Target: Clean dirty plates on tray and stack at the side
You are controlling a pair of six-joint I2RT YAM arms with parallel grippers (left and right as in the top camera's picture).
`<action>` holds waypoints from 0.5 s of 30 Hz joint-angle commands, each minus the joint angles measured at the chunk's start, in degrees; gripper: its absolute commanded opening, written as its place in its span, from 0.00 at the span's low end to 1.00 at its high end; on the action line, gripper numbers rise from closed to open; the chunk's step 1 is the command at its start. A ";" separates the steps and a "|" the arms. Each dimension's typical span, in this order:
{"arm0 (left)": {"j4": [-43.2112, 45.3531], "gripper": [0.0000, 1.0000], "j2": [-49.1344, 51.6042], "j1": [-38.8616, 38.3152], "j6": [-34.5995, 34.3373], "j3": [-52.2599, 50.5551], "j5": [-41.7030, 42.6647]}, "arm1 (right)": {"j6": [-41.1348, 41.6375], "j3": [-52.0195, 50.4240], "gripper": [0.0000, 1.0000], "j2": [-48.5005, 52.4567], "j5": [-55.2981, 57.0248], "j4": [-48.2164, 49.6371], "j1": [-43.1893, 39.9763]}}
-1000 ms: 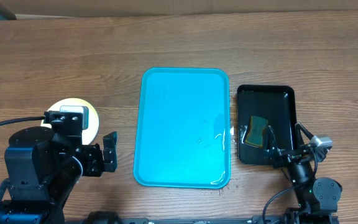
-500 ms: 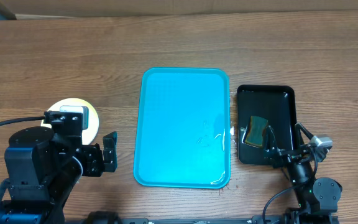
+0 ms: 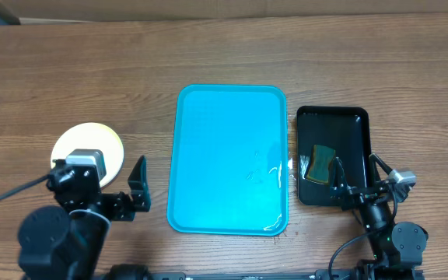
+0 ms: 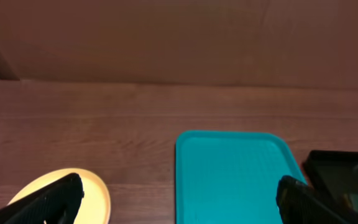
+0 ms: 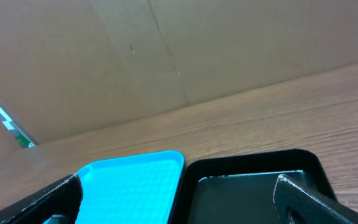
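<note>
The turquoise tray (image 3: 230, 155) lies in the middle of the table with nothing on it but a few wet glints. A pale yellow-green plate (image 3: 84, 138) with a white edge under it sits on the table to the tray's left; how many plates lie under it I cannot tell. My left gripper (image 3: 137, 190) is open and empty, between the plate and the tray. In the left wrist view the plate (image 4: 95, 193) and the tray (image 4: 229, 168) flank the open jaws (image 4: 179, 205). My right gripper (image 3: 358, 175) is open and empty over the near end of the black tray.
A glossy black tray (image 3: 333, 117) stands right of the turquoise tray and holds a yellow-green sponge (image 3: 321, 163). It also shows in the right wrist view (image 5: 247, 186) beside the turquoise tray (image 5: 129, 186). A cardboard wall runs along the table's far edge.
My left arm has turned its wrist, uncovering more of the plate. The right arm and the trays have not moved.
</note>
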 commanded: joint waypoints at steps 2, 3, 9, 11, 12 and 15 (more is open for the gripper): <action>12.44 1.00 -9.29 -0.28 -2.32 -14.40 3.02 | -0.02 -0.59 1.00 -0.37 0.55 0.35 -0.44; 15.93 1.00 -11.63 -0.28 -2.29 -17.94 3.41 | -0.02 -0.59 1.00 -0.37 0.55 0.35 -0.44; 26.36 1.00 -21.73 -0.28 -2.36 -31.78 3.82 | -0.02 -0.59 1.00 -0.37 0.55 0.35 -0.44; 28.35 1.00 -24.83 -0.28 -2.34 -35.54 3.98 | -0.02 -0.59 1.00 -0.37 0.55 0.35 -0.44; 29.03 1.00 -26.05 -0.28 -2.36 -37.00 4.11 | -0.02 -0.59 1.00 -0.37 0.55 0.35 -0.44; 32.09 1.00 -27.91 -0.28 -2.64 -41.20 4.15 | -0.02 -0.59 1.00 -0.37 0.55 0.35 -0.44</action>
